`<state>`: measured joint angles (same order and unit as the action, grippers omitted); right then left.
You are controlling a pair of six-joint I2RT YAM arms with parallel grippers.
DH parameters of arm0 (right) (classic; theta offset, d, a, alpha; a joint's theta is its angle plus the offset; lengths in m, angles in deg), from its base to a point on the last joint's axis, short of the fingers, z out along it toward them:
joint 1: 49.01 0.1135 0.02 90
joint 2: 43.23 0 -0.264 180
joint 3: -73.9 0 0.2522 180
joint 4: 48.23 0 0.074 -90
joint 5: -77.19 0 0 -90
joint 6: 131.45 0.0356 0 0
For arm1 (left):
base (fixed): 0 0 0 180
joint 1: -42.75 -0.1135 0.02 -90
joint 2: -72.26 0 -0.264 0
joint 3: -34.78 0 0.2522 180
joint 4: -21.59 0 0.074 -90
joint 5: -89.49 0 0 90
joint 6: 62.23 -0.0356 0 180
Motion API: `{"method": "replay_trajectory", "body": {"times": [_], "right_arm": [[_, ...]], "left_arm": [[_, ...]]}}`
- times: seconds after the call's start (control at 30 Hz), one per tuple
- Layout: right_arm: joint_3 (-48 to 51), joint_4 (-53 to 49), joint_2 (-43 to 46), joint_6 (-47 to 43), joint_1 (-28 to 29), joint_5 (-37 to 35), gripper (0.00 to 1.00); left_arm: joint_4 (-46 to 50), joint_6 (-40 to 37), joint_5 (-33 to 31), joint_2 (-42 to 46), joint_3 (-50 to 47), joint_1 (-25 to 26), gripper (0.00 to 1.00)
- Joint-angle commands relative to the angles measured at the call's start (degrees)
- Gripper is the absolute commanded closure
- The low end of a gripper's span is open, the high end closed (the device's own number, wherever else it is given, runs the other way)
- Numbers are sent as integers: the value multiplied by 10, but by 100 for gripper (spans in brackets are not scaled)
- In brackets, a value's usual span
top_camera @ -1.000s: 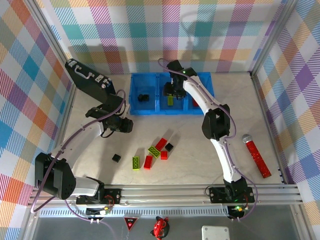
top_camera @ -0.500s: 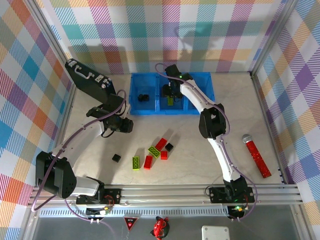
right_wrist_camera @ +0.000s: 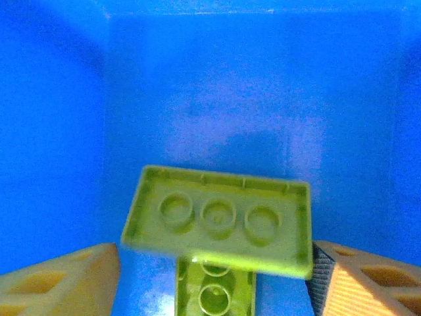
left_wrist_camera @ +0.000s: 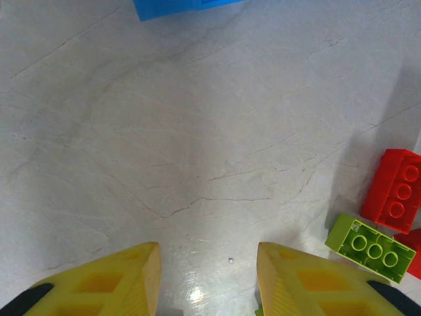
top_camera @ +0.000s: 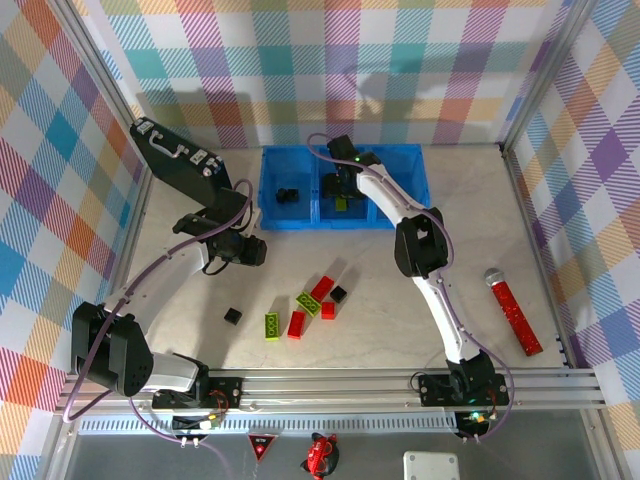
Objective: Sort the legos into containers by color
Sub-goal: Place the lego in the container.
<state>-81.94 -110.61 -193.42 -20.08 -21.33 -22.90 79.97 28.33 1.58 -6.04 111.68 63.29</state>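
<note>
Black case (top_camera: 175, 160), perhaps latched, left of tray (top_camera: 296, 222)

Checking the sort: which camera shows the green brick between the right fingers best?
Right wrist: the green brick is large, underside showing, tilted between the fingers over the blue bin. The top view gives a small green speck beside the arm. The left wrist view looks at table bricks elsewhere.

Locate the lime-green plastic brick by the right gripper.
Right wrist view: the brick is between the right gripper fingers, above another green brick, in the blue tray's middle compartment.
</note>
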Motion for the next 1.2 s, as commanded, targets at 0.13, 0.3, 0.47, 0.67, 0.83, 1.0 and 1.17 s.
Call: {"method": "replay_trajectory", "body": {"times": [0.13,0.3,0.47,0.67,0.83,1.0,1.17], "right_arm": [[-19,-23,48,7,-2,-2,25],[-14,-52,81,5,2,2,25],[17,-70,128,3,8,16,25],[68,-103,188,18,14,36,26],[153,-103,254,37,14,67,28],[269,-64,328,52,14,96,28],[365,-34,388,60,14,106,28]], "left_arm": [[0,-4,10,2,7,-1,57],[0,-3,11,8,5,-1,57],[0,-1,14,12,2,-1,57],[-1,12,24,12,-2,2,57],[24,39,16,-7,15,17,57],[62,79,-4,-29,37,44,57],[67,136,-2,-28,29,74,57]]}}
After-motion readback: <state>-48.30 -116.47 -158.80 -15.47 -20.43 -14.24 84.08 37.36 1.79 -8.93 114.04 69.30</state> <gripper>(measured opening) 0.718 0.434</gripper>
